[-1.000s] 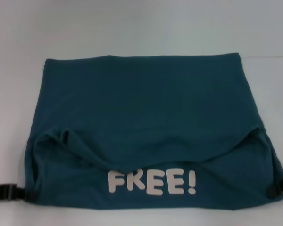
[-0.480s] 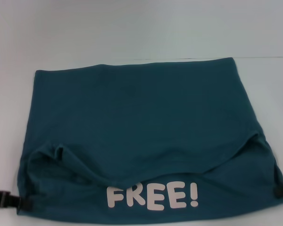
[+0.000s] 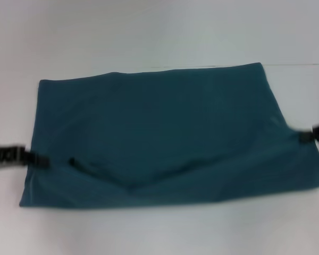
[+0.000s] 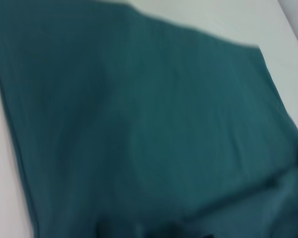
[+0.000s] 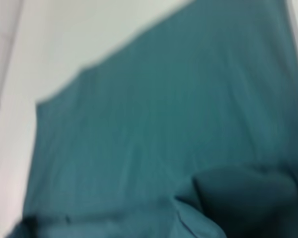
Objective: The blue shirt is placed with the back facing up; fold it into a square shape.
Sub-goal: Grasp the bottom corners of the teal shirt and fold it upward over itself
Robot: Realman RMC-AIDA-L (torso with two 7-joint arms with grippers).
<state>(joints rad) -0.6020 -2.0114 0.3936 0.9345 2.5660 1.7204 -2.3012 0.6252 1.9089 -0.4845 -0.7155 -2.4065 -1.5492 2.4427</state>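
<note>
End effectors (image 3: pixel 40 159) (image 3: pixel 307 136) flanking blue shirt (image 3: pixel 165 133)

No text, label, brand, number or sign can be read in any view. The blue shirt (image 3: pixel 165 138) is seen as plain teal cloth from the head camera, and only unmarked fabric is shown by both wrist cameras.

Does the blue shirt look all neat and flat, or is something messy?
Not quite neat. The blue shirt lies folded on the white table, but a crooked crease runs across its near left part. The left gripper and right gripper are at its two side edges.
</note>
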